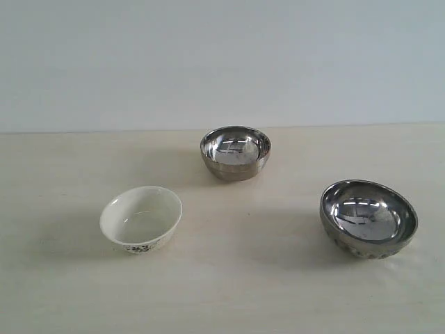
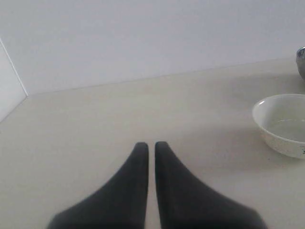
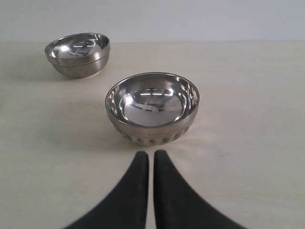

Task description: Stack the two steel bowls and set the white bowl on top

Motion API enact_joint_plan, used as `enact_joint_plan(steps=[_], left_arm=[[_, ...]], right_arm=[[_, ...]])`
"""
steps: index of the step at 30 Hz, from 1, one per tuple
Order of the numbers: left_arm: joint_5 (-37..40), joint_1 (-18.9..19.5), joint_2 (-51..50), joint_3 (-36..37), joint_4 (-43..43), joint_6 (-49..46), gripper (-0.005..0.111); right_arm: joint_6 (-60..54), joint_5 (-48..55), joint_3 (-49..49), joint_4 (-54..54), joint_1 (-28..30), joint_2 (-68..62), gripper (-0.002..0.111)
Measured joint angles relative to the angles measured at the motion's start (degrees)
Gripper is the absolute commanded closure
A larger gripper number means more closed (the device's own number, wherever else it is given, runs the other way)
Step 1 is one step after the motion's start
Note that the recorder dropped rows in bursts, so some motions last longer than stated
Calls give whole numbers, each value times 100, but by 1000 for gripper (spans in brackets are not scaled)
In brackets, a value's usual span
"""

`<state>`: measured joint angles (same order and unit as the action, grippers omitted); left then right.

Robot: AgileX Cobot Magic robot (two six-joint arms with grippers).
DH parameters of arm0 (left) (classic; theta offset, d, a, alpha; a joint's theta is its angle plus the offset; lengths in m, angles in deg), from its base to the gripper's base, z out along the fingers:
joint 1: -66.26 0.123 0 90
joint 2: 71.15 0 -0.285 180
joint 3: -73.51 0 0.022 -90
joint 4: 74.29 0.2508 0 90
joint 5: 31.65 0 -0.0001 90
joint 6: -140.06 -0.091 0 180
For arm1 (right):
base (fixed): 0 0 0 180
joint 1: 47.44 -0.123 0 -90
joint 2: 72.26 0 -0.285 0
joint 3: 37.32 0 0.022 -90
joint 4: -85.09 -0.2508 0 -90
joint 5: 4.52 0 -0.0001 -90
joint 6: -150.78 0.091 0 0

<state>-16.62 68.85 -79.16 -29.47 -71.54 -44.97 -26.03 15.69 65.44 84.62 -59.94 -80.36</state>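
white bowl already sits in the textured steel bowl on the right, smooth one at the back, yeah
No. In the exterior view the white bowl stands alone at the left; the textured steel bowl is empty.

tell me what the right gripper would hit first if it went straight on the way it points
Most likely the near wall of the textured steel bowl, directly ahead of the right gripper's closed tips. Height is unclear, so it might instead clear the rim.
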Motion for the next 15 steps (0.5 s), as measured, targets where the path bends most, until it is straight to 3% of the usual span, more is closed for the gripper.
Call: enact_joint_plan(steps=[15], left_arm=[[0, 0, 0, 0, 0, 0, 103]], right_arm=[[-92, 0, 0, 12, 0, 0, 108]])
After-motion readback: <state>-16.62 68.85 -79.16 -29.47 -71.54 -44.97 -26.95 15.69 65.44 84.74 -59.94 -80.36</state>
